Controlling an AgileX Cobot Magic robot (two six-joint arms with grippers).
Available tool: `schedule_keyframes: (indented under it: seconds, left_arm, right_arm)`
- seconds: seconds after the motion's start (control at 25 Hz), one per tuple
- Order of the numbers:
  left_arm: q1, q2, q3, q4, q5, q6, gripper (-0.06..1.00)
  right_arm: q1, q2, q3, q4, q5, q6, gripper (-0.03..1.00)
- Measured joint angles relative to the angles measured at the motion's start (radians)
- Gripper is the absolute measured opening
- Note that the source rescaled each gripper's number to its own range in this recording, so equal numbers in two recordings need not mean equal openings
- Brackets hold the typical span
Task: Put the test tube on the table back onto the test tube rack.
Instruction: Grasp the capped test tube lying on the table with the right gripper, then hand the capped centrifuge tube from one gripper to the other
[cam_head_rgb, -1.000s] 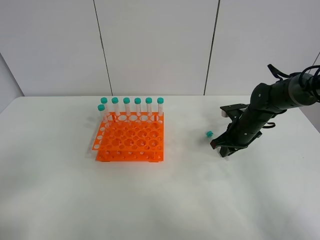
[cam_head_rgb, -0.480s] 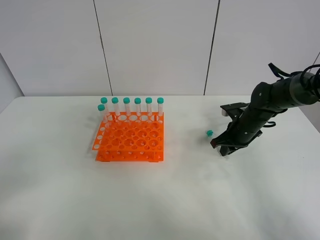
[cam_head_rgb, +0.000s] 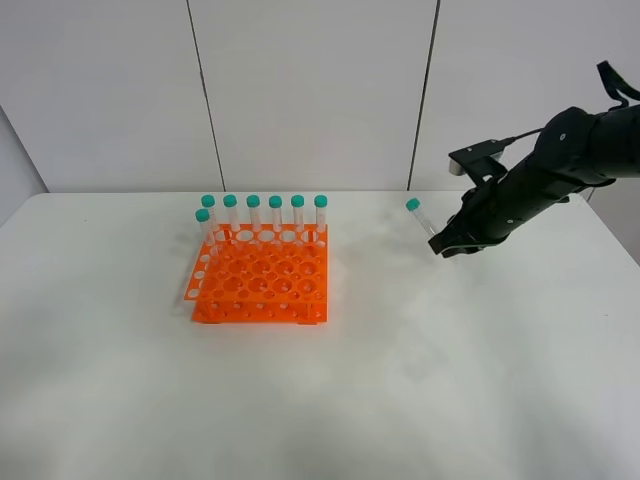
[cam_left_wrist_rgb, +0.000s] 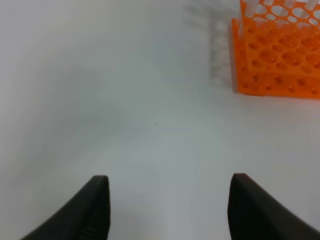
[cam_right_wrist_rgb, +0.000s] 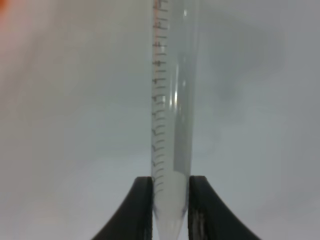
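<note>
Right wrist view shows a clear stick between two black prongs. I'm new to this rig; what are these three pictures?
This is a robot with two arms, each ending in a two-finger gripper. The high picture looks down on the white table, the orange test tube rack and seven capped tubes standing in it. Each wrist picture looks out past one gripper's fingers. The right gripper is shut on the test tube near its tapered tip, off the table. The left gripper is open and empty.
</note>
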Motion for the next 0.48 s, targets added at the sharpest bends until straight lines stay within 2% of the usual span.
schedule_keyframes:
  seconds: [0.08, 0.32, 0.48]
  left_arm:
    - [0.000, 0.000, 0.000, 0.000, 0.000, 0.000, 1.00]
    - [0.000, 0.000, 0.000, 0.000, 0.000, 0.000, 1.00]
    - [0.000, 0.000, 0.000, 0.000, 0.000, 0.000, 1.00]
  right_arm:
    - [0.000, -0.013, 0.001, 0.089, -0.017, -0.084, 0.31]
    - [0.009, -0.017, 0.033, 0.434, -0.015, -0.431, 0.31]
    - [0.066, -0.017, 0.043, 0.501, -0.036, -0.554, 0.31]
